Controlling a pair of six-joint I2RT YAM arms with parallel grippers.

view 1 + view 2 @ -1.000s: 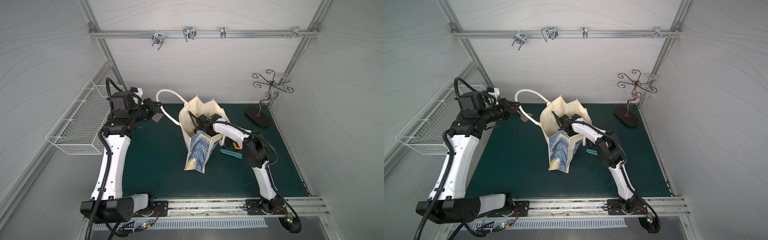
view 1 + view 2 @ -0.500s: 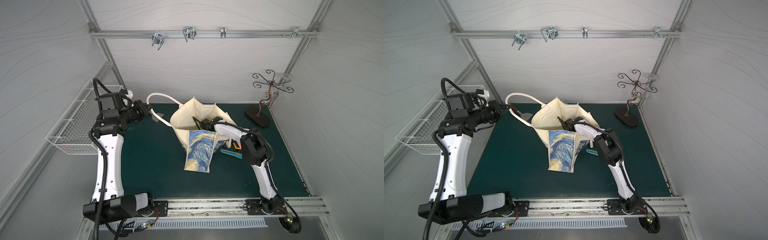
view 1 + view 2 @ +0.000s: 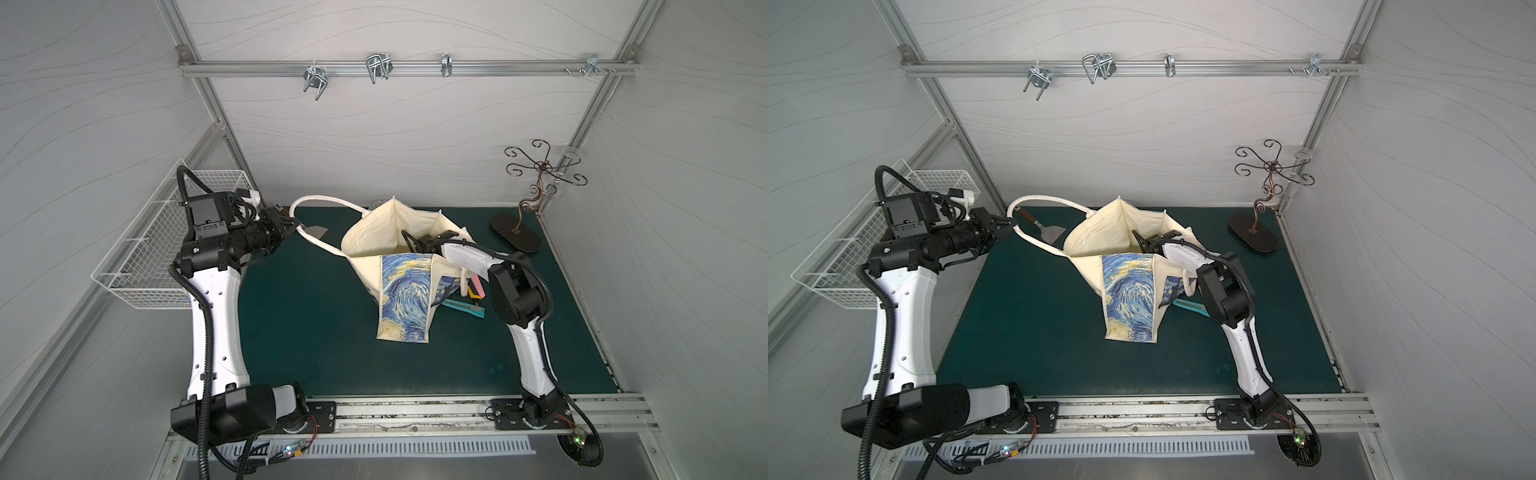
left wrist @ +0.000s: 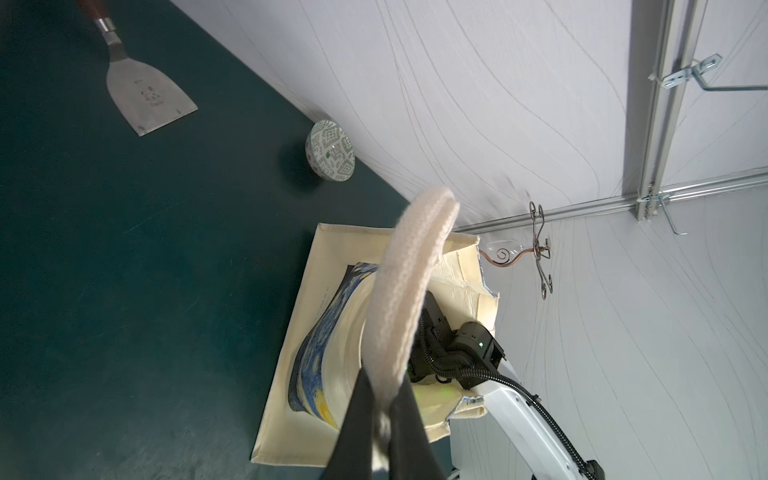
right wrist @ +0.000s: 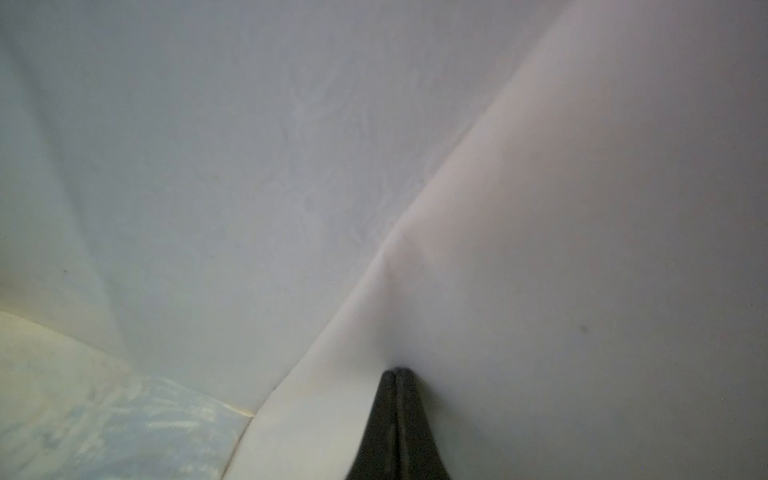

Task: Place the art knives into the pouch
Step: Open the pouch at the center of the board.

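I see pouch [image 3: 405, 291] mid-mat [image 3: 311, 332]: cream canvas, blue-yellow swirl print on near face. It stands slumped, mouth gaping wide upward. One white rope handle [image 4: 399, 299] drawn out sideways, taut. Just beside pouch, outside it, I see knife [image 3: 462, 308]: teal, slim, flat on mat, partly hidden.

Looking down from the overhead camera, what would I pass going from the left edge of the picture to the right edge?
White wire basket → left gripper → pouch → teal art knife → curly metal stand.
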